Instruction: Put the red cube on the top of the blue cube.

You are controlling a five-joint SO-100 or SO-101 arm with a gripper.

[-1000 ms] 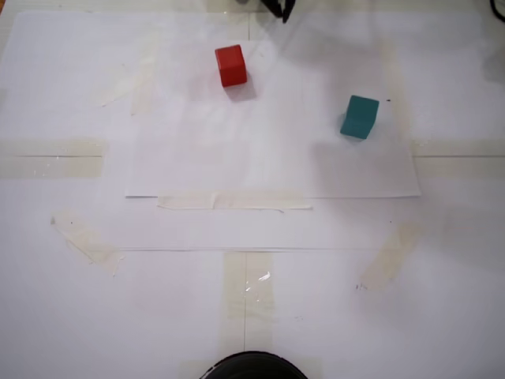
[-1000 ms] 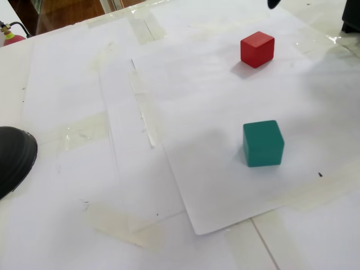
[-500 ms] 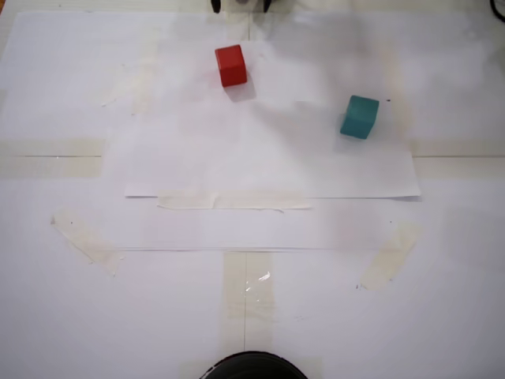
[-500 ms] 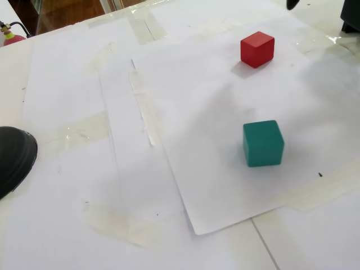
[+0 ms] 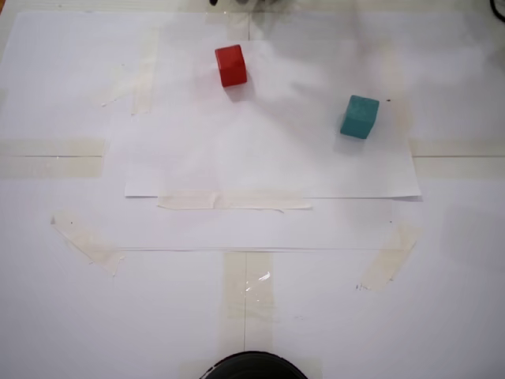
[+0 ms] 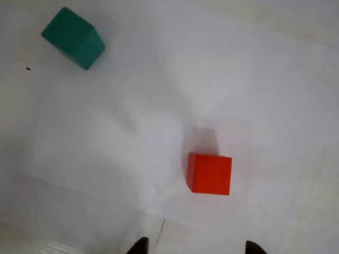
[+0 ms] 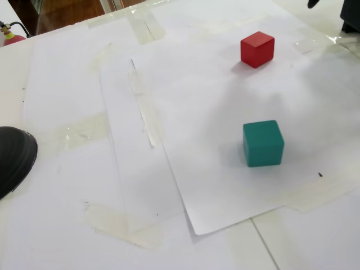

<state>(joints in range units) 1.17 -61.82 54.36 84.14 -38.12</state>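
Note:
The red cube (image 5: 230, 65) sits alone on the white paper near the far edge, also seen as the red cube (image 7: 257, 49). The blue cube (image 5: 360, 116), teal in colour, rests apart from it, to its right in one fixed view and nearer the camera as the blue cube (image 7: 262, 143) in the other. In the wrist view my gripper (image 6: 197, 247) shows only two dark fingertips (image 6: 140, 246) at the bottom edge, spread wide and open with nothing between them. The red cube (image 6: 209, 173) lies just ahead of them, and the blue cube (image 6: 73, 37) is at the upper left.
White paper sheets (image 5: 268, 158) are taped over the table with strips of tape (image 5: 51, 156). A black round object (image 5: 252, 367) sits at the near edge, seen too as the black round object (image 7: 14, 157). A dark arm part (image 7: 351, 17) stands at the top right.
The dark gripper tips have moved along the top edge of both fixed views over the last second. Neither cube has moved.

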